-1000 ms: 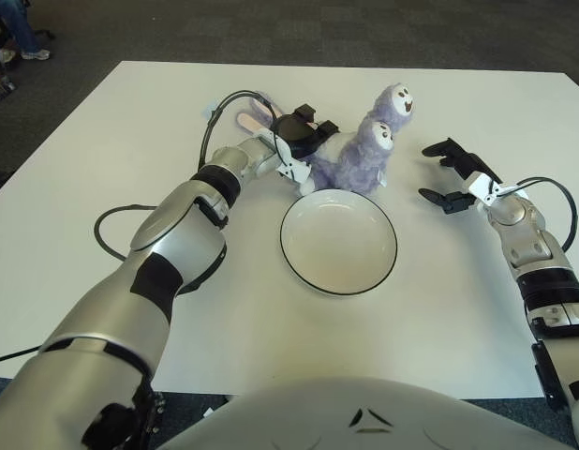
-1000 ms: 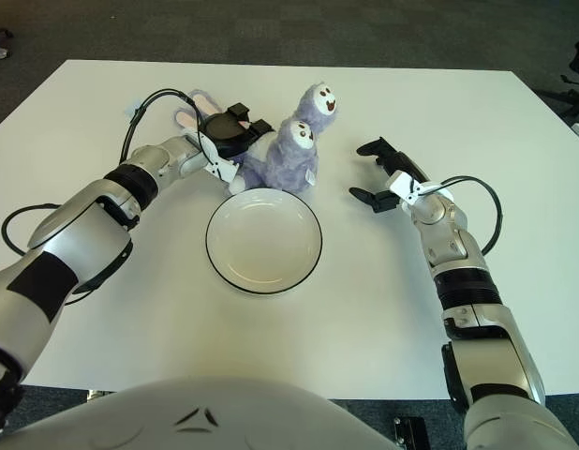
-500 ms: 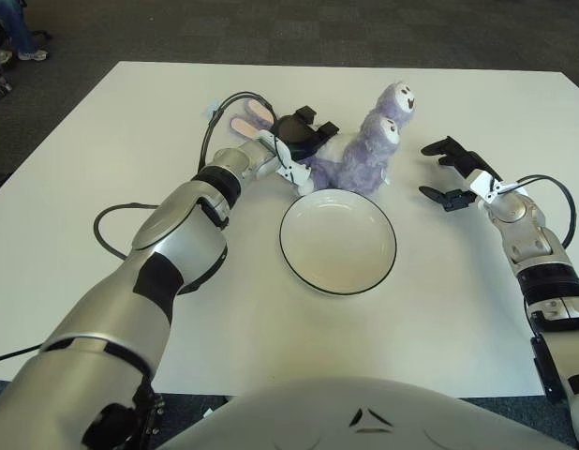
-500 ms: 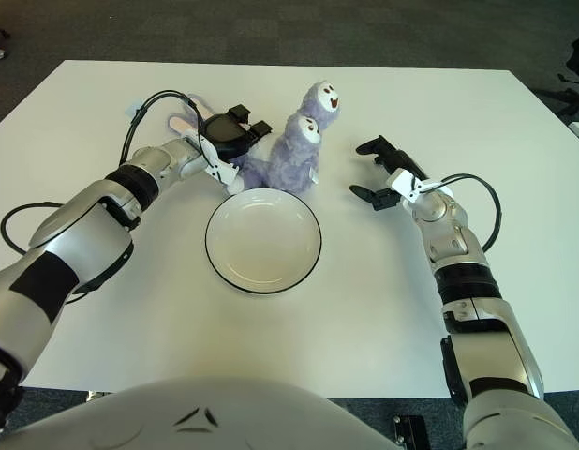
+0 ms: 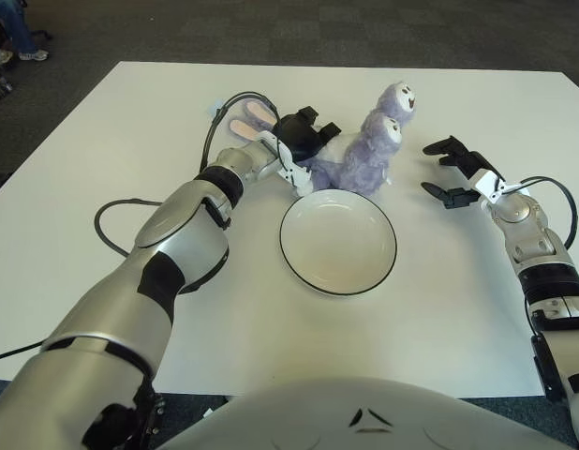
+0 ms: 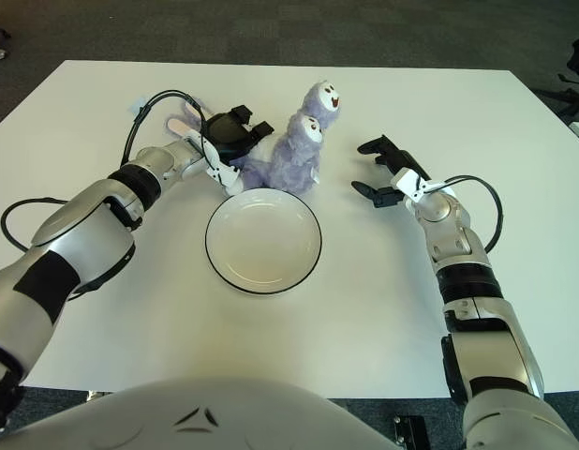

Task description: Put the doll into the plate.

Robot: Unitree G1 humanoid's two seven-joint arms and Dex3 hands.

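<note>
A purple plush doll [image 5: 364, 155] with two round white faces and pink ears [image 5: 244, 120] lies on the white table just behind the plate. The plate [image 5: 338, 242] is white with a dark rim, holds nothing, and sits in the middle of the table. My left hand [image 5: 304, 136] reaches in from the left and is closed on the doll's left side, between the ears and the purple body. My right hand [image 5: 453, 173] hovers right of the doll, a hand's width away, with fingers spread and nothing in them.
A black cable [image 5: 116, 217] loops on the table beside my left forearm. The white table [image 5: 130, 112] stretches wide on all sides, with dark carpet [image 5: 299, 28] beyond its far edge.
My left hand has nudged the doll's faces slightly to the right, and the pink ears show more. The right hand has barely shifted.
</note>
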